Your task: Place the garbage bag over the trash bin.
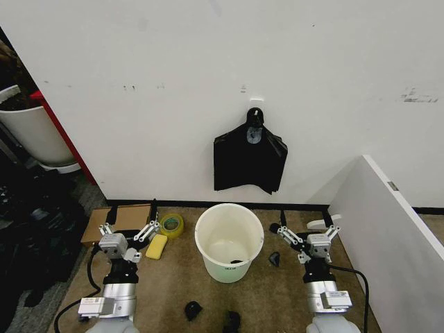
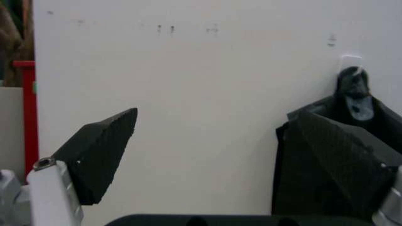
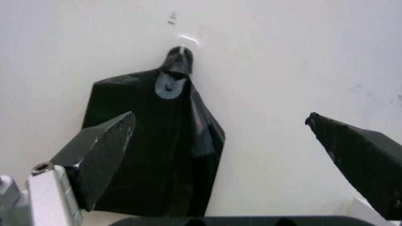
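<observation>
The trash bin [image 1: 229, 241] stands uncovered on the carpet directly below the garbage bag [image 1: 249, 163], which hangs from a wall hook [image 1: 256, 102]. The left gripper [image 1: 127, 233] and right gripper [image 1: 309, 236] flank the bin, jaws spread wide and empty. Judged risks: a hard pull could tear the thin film at the hook, and a low reach could tip the bin.
</observation>
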Tool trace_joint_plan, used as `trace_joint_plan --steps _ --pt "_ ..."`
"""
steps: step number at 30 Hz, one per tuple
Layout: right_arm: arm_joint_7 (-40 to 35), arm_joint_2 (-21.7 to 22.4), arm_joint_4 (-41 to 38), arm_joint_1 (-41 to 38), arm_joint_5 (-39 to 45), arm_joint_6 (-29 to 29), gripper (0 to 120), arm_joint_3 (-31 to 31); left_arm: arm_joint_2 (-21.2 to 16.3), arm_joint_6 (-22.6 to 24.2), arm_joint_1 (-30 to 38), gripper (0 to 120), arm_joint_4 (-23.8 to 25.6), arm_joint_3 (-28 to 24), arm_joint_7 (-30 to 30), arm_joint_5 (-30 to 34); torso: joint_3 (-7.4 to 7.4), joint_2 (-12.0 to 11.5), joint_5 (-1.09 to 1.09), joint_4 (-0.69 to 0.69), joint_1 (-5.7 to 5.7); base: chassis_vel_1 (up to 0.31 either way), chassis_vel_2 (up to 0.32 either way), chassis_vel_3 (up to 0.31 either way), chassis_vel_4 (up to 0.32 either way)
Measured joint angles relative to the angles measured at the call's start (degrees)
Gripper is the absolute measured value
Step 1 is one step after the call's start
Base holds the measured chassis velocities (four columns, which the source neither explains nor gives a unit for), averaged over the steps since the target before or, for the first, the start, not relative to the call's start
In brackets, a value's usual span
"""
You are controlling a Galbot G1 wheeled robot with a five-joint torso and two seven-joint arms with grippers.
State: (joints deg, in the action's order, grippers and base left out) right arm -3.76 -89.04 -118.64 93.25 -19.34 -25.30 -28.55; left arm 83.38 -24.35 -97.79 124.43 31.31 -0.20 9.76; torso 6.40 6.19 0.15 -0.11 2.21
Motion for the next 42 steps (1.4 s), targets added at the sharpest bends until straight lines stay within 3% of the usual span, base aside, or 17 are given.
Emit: trace_joint_plan --steps 5,11,17,28,37,42 --pt "-0.3 0.8 0.2 -1.0 3.9 2.7 100 1.8 0.6 -3.4 0.1 100 -2.8 0.3 2.1 -0.5 0.0 0.0 0.0 0.0 0.0 0.0 0.0 0.0 0.0" --pt "-0.7 2.1 -0.5 -2.4 5.6 6.0 100 2.2 2.1 -3.6 0.3 100 -4.5 -0.9 2.5 -0.5 0.0 0.0 0.0 0.0 0.0 0.0 0.0 0.0 0.0" --pt "-1.4 4.0 1.3 -6.1 -1.8 2.2 100 0.3 2.1 -2.2 0.3 100 -4.7 -1.5 3.7 -0.6 0.0 0.0 0.01 0.0 0.0 0.0 0.0 0.0 0.0" --pt "-1.4 6.9 3.5 -6.8 12.6 4.2 100 2.4 7.6 -3.3 -0.4 100 -4.7 -0.3 5.5 -3.4 0.0 0.0 0.01 0.0 0.0 0.0 0.0 0.0 0.0" --pt "-1.5 7.3 0.6 -6.7 17.7 7.0 100 3.5 7.0 -4.9 -2.9 100 -2.1 -0.3 4.7 -3.0 0.0 0.0 0.0 0.0 0.0 0.0 0.0 0.0 0.0" --pt "1.2 7.5 1.1 -10.0 23.2 10.0 100 4.1 4.9 -7.7 -3.6 100 -1.2 0.5 5.4 -0.5 0.0 0.0 -0.02 -0.01 0.0 0.0 0.0 0.0 0.0"
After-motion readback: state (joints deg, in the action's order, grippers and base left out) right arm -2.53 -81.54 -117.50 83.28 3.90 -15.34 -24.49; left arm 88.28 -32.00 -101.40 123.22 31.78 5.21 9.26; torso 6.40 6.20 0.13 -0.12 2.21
